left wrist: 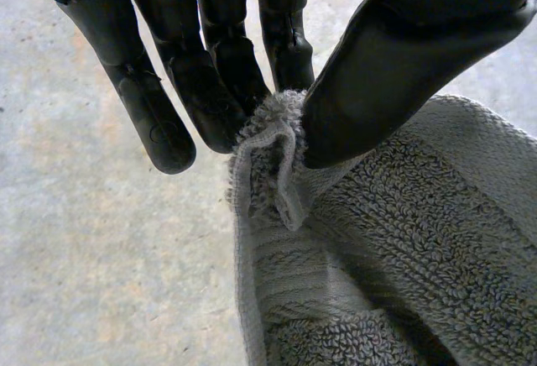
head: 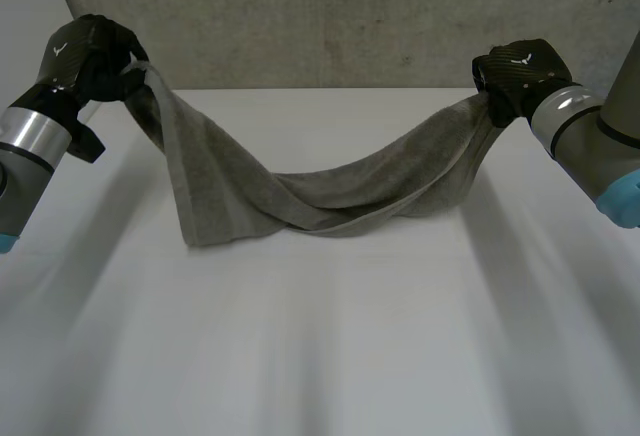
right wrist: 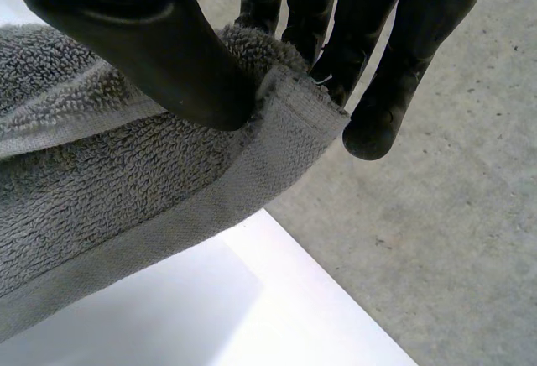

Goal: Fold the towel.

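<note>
Grey towel here, looped pile with a plain flat-woven border band; black left hand, black right hand; white desk; mottled grey wall; silver-grey arms, light-blue caps

A smooth white rectangular table top spreads wide in the head view. Along its far edge rises a rough, mottled grey concrete wall. In the right wrist view the table's straight edge borders speckled grey concrete. The left wrist view shows grey concrete with pale brownish patches.
</note>
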Robot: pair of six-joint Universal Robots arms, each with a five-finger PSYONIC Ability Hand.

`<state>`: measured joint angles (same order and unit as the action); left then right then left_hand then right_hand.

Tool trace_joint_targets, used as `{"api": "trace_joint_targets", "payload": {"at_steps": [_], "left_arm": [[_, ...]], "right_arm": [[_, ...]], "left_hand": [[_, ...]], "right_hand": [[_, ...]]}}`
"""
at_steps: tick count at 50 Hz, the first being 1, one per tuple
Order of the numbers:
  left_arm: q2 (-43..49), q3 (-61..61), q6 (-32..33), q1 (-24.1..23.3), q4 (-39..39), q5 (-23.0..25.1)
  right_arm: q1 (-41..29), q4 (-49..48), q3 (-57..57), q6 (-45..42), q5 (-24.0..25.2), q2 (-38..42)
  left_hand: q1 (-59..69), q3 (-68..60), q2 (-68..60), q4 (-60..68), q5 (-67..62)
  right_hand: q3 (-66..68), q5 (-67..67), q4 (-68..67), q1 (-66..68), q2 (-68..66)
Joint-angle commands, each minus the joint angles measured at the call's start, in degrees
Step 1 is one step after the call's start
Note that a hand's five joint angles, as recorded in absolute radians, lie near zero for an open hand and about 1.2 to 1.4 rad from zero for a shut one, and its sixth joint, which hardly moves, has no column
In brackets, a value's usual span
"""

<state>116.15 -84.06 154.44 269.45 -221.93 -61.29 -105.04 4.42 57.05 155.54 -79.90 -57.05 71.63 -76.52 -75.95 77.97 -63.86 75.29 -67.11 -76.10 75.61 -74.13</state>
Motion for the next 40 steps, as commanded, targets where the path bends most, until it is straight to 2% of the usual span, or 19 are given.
{"api": "trace_joint_targets", "payload": {"at_steps": [1,11,15,22,24,27,33,34,37,39,40], "left_arm": [[-3.7,-1.6,0.0,-0.1,0.9,-0.7],[-6.4,-3.5,-0.1,-1.2,1.2,-0.6],[-9.5,-5.6,-0.1,-1.3,1.7,-0.3],[-24.5,-9.1,-3.8,-1.2,2.4,-0.3],[-27.7,-9.1,-5.8,-1.1,2.6,-0.3],[-32.6,-8.9,-10.0,-0.6,2.6,-0.3],[-33.4,-9.1,-13.3,-0.2,2.0,-0.5],[-33.4,-9.1,-13.3,-0.2,2.0,-0.5],[-28.4,-10.0,-12.9,-0.3,1.9,-0.5],[-21.9,-10.8,-11.9,-1.0,1.9,-0.4],[-21.8,-10.8,-11.9,-1.0,1.9,-0.4]], "right_arm": [[-0.3,0.1,2.5,-0.1,0.0,-3.7],[-0.4,0.6,4.9,-0.1,0.4,-5.3],[-0.4,1.3,7.8,-0.1,0.7,-8.9],[0.0,3.8,7.8,0.8,3.0,-17.7],[0.8,5.0,6.0,4.3,5.5,-23.8],[2.5,5.4,3.8,7.9,7.4,-27.1],[5.0,7.1,2.4,8.8,9.2,-25.6],[4.7,7.6,2.3,8.7,9.7,-23.0],[3.4,8.1,1.9,7.2,9.4,-17.0],[2.4,8.1,1.9,5.5,8.9,-14.3],[1.3,8.1,1.8,3.6,8.4,-11.8]], "left_hand": [[8.4,-3.5,-4.0,2.0,-6.1],[8.4,-3.5,-4.0,2.0,-6.1],[8.4,-3.5,-4.0,2.0,-6.1],[8.4,-3.5,-4.0,2.0,-6.1],[8.4,-3.5,-4.0,2.0,-6.1],[8.4,-3.5,-4.0,2.0,-6.1],[8.4,-3.5,-4.0,2.0,-6.1],[8.4,-3.5,-4.0,2.0,-6.1],[8.4,-3.5,-4.0,2.0,-6.1],[8.4,-3.5,-4.0,2.0,-6.1],[8.4,-3.5,-4.0,2.0,-6.1]], "right_hand": [[4.7,-2.9,-3.9,4.4,-5.9],[4.7,-2.9,-3.9,4.4,-5.9],[4.7,-2.9,-3.9,4.4,-5.9],[4.7,-2.9,-3.9,4.4,-5.9],[4.7,-2.9,-3.9,4.4,-5.9],[4.7,-2.9,-3.9,4.4,-5.9],[4.7,-2.9,-3.9,4.4,-5.9],[4.7,-2.9,-3.9,4.4,-5.9],[4.7,-2.9,-3.9,4.4,-5.9],[4.7,-2.9,-3.9,4.4,-5.9],[4.7,-2.9,-3.9,4.4,-5.9]]}}
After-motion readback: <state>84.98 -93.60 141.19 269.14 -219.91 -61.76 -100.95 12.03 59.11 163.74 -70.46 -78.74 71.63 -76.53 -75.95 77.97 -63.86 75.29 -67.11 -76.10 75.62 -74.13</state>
